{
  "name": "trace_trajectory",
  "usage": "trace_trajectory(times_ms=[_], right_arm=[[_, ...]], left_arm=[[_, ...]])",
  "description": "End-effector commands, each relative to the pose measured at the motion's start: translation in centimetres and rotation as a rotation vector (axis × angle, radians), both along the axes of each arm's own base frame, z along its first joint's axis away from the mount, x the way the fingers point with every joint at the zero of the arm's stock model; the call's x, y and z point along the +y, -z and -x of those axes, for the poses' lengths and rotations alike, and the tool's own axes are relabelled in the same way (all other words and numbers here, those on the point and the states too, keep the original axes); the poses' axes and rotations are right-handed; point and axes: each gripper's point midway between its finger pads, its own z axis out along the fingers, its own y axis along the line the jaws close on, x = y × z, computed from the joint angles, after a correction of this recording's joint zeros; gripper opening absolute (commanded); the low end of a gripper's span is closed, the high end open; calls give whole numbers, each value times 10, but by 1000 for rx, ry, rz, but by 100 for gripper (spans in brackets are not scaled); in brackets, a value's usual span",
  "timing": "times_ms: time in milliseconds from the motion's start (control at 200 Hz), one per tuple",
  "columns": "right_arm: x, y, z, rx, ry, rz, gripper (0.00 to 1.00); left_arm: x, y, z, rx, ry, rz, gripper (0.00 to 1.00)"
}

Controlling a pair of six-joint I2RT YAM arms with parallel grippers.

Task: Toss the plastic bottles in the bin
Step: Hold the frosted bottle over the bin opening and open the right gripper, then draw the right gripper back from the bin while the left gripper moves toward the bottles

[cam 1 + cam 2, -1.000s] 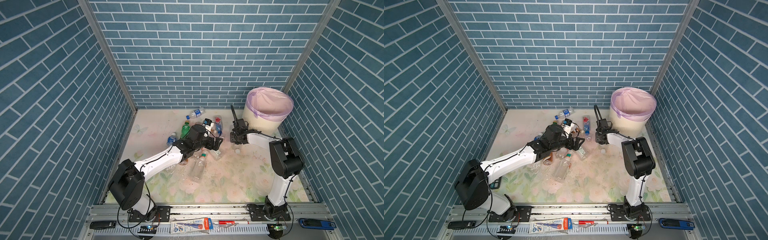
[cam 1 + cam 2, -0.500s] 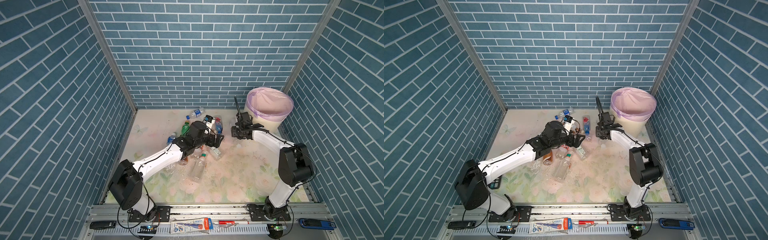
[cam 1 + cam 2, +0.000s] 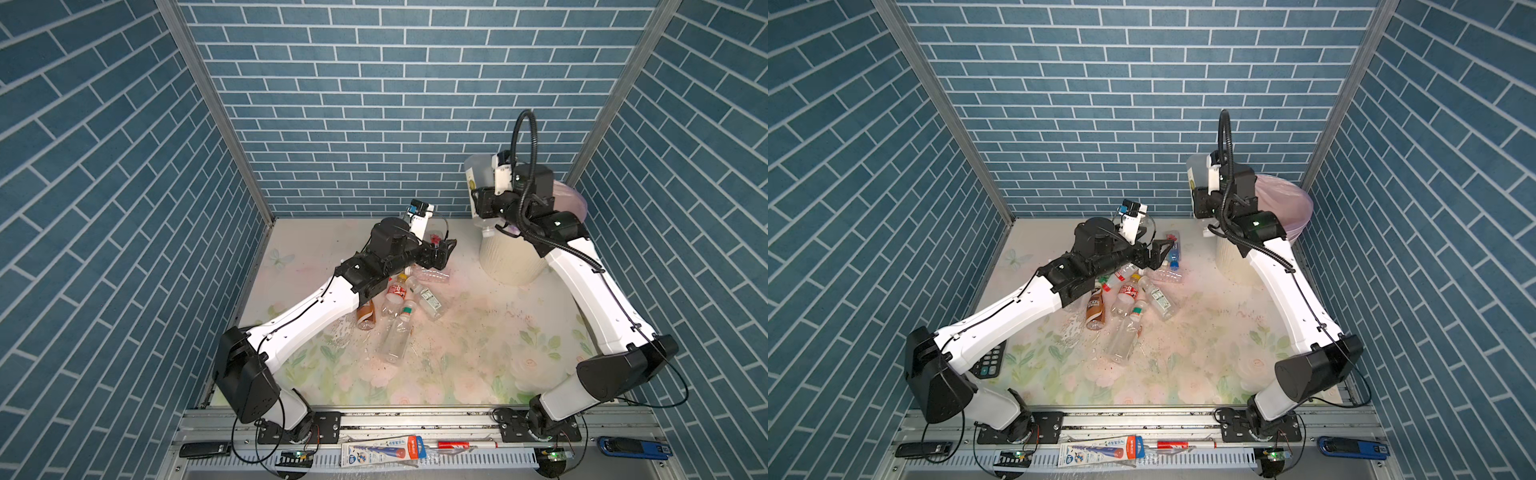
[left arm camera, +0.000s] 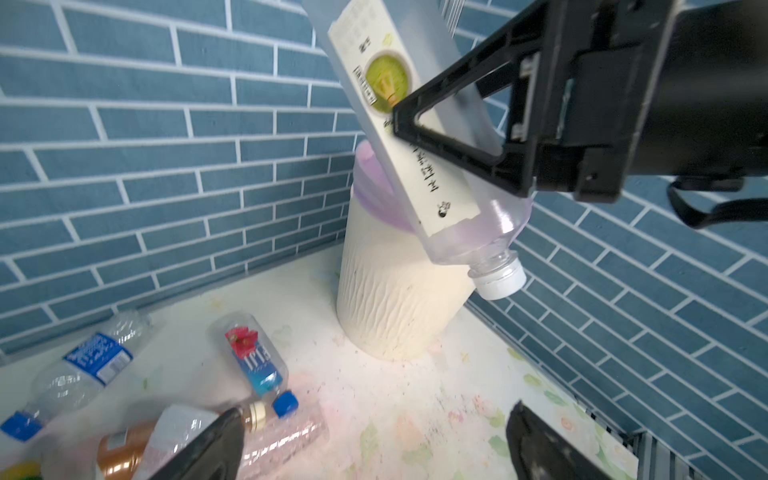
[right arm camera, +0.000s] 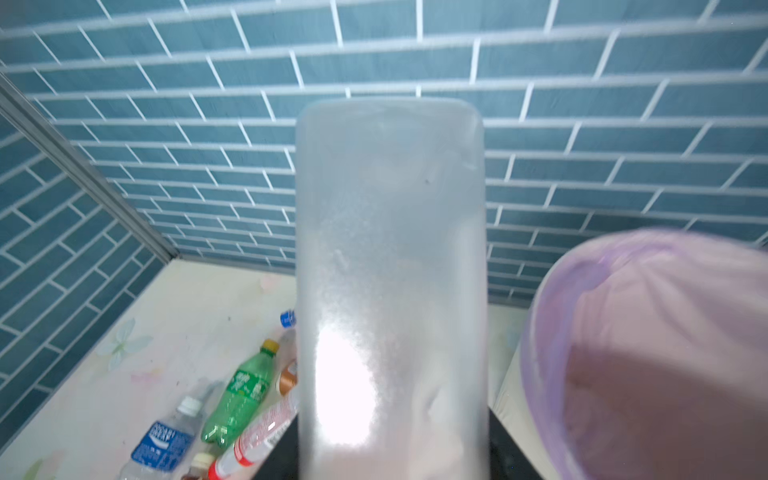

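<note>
Right gripper (image 3: 482, 203): jaws part-closed, clamped across the body of a frosted bottle (image 4: 440, 199), up at the height of the bin's rim.
Frosted bottle: tilted, white cap lowest and base uppermost. In both top views it hangs at about 9 o'clock of the bin's mouth, beside the rim rather than over the opening.
Change: a second ago this gripper sat low, down by the bin's foot. It has since lifted clear of the table (image 3: 457, 353), bottle with it.
Bin (image 3: 505, 262): upright at about 1 o'clock on the table, in the back corner, with the lilac liner (image 5: 623, 332) folded over the rim.
Left gripper (image 3: 1163, 252): jaws spread wide, holding nothing. It has edged toward 12 o'clock over the far side of the pile.
Loose bottles (image 3: 397, 307): lying in a cluster from the centre to 11 o'clock, among them a brown bottle (image 3: 1095, 307) and a green bottle (image 5: 241, 390).
Meaning: the lift looks done. The bottle probably needs to swing toward 3 o'clock before release, since letting go here would likely drop it outside the rim. Most of the task remains.
</note>
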Motion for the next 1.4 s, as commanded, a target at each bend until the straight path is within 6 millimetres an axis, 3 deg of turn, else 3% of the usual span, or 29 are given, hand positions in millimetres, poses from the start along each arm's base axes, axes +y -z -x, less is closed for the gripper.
trace_trajectory(times_ms=[0, 95, 180, 245, 350, 415, 440, 480, 530, 595, 755, 885, 1085, 1305, 1395], right_arm=[[-36, -89, 36, -230, 85, 52, 30], [-60, -125, 49, -344, 181, 83, 29], [-79, -126, 39, -353, 267, 146, 29], [-100, -105, 16, -291, 327, 162, 30], [-147, -39, -37, -117, 438, 98, 32], [-167, -5, -56, -19, 499, 103, 36], [-169, 5, -60, 4, 510, 115, 42], [-172, 17, -64, 25, 523, 128, 61], [-170, 26, -67, 35, 508, 129, 88], [-166, 28, -68, 44, 487, 125, 99], [-164, 19, -59, 29, 475, 106, 99], [-154, 27, -59, 75, 418, 106, 99], [-112, 67, -70, 220, 215, 98, 97], [-70, 108, -84, 363, 55, 113, 81], [-62, 126, -90, 423, 30, 127, 69]], left_arm=[[-10, -35, -4, -85, 27, 31, 99], [-15, -46, -7, -110, 44, 54, 99], [-18, -46, -8, -111, 51, 65, 99], [-20, -42, -8, -98, 57, 69, 99], [-21, -31, -8, -69, 59, 67, 99], [-20, -25, -7, -55, 57, 60, 99], [-19, -22, -7, -50, 55, 57, 99], [-17, -20, -5, -50, 53, 51, 99], [-14, -16, -5, -46, 45, 39, 99], [-11, -12, -5, -44, 32, 32, 99], [-14, -2, -6, -21, 39, 27, 99], [-18, 5, -8, 5, 44, 32, 99], [-17, 15, -8, 28, 41, 17, 99], [-9, 22, -3, 36, 28, 2, 99], [-3, 25, -3, 36, 13, -11, 99]])
